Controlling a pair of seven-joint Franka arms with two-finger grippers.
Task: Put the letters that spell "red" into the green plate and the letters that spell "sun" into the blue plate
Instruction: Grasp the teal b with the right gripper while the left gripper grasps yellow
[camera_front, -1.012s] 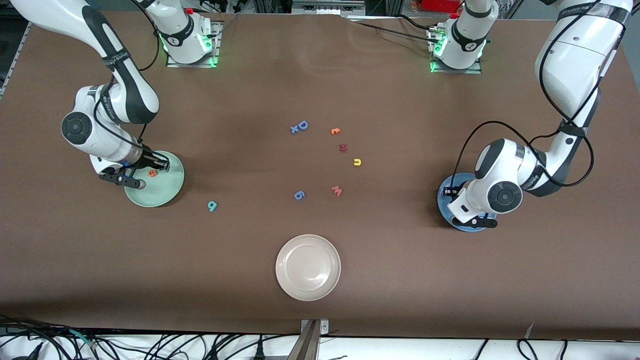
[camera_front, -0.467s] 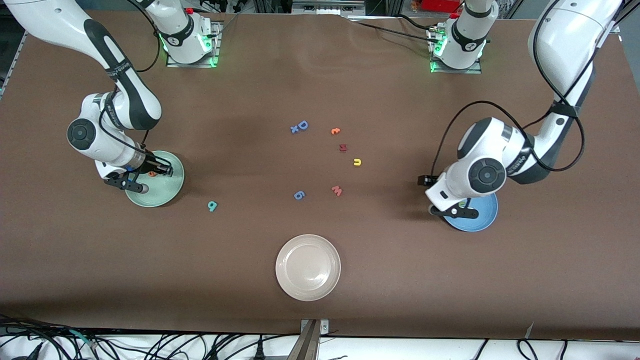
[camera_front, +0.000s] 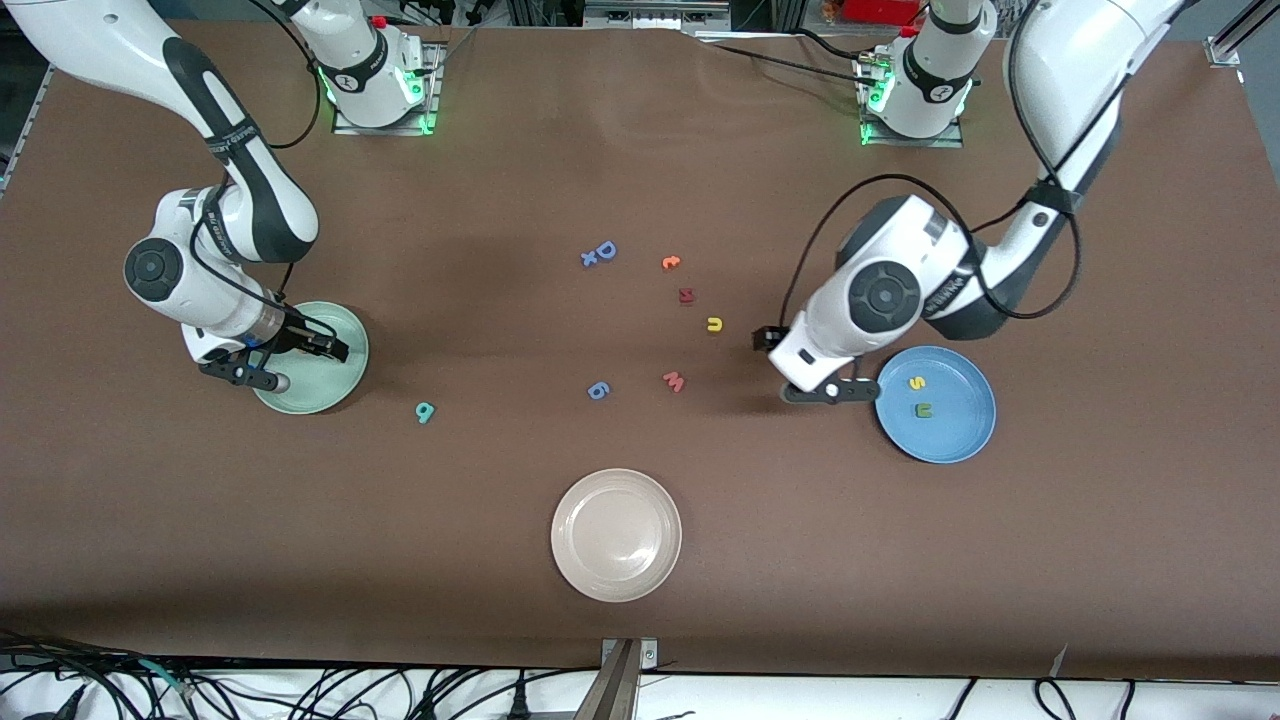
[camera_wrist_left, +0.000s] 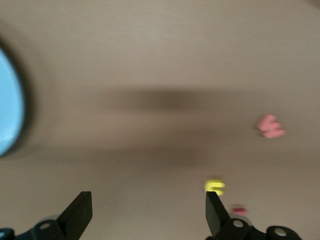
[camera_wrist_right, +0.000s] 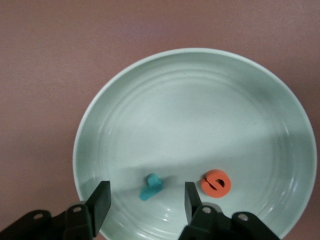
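Brown table (camera_front: 200, 520), open middle, beige plate (camera_front: 616, 535) near front edge

We see the green plate (camera_front: 345, 372) at the frame's left in the front view; in it lie a thin teal r (camera_wrist_right: 150, 186) and an orange e (camera_wrist_right: 216, 183), apart. The teal d (camera_front: 426, 411) lies flat on the table below-right of it. The blue plate (camera_front: 965, 415) at right holds a yellow s (camera_front: 916, 382) and an olive arch (camera_front: 924, 409). The yellow arch (camera_front: 714, 324) lies at center.
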